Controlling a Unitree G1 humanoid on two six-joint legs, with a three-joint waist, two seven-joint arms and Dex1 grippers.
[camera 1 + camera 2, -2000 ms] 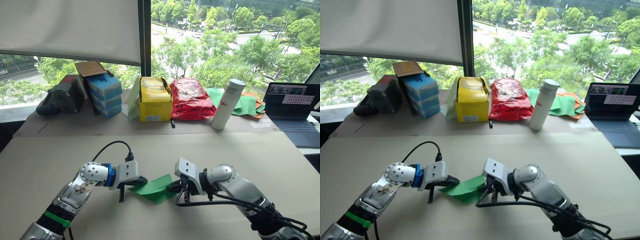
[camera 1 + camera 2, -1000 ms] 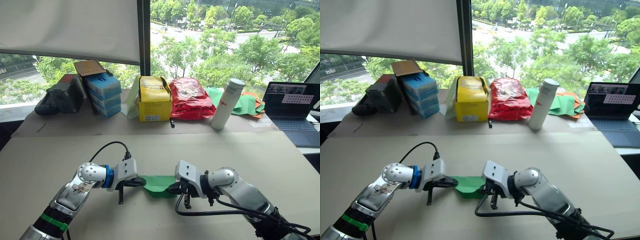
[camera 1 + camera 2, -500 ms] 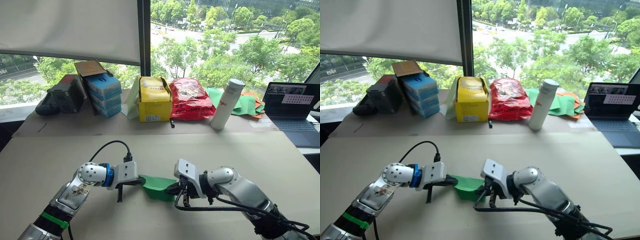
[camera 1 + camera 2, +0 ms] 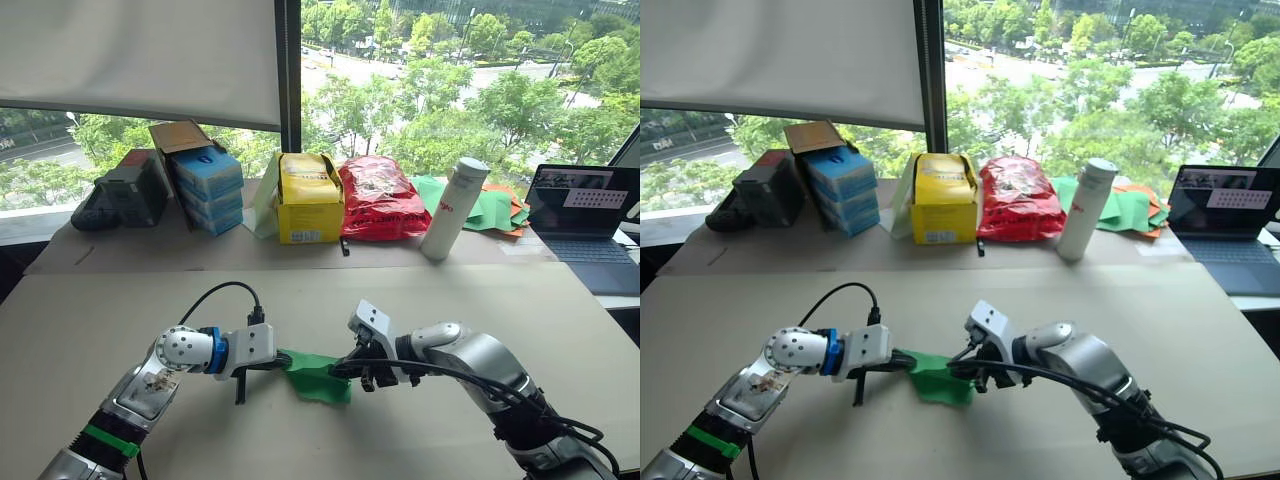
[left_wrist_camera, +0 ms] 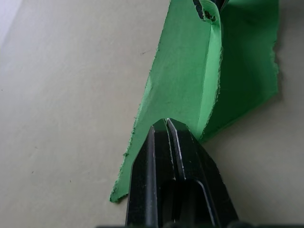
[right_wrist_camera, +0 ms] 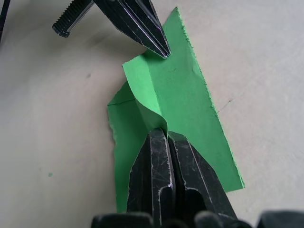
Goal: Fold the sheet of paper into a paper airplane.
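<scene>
The sheet of paper (image 4: 318, 376) is green, creased and partly folded, held just above the beige table between both grippers. My left gripper (image 4: 285, 359) is shut on its left edge; in the left wrist view (image 5: 167, 124) its closed tips pinch the green paper (image 5: 187, 80). My right gripper (image 4: 340, 369) is shut on the paper's right end, and the right wrist view (image 6: 164, 135) shows its fingers clamped on a raised fold of the sheet (image 6: 183, 99), with the left gripper's tip (image 6: 159, 47) at the far edge.
Along the back stand a blue box stack (image 4: 208, 185), a yellow box (image 4: 309, 198), a red bag (image 4: 380, 198), a white bottle (image 4: 454, 208), a heap of green and orange sheets (image 4: 493, 209) and a laptop (image 4: 585, 220). Bare beige table (image 4: 300, 300) surrounds the grippers.
The right gripper's wrist has lifted and rolled, bending the paper's right end over into a fold. The left gripper has stayed put, holding the left edge.
</scene>
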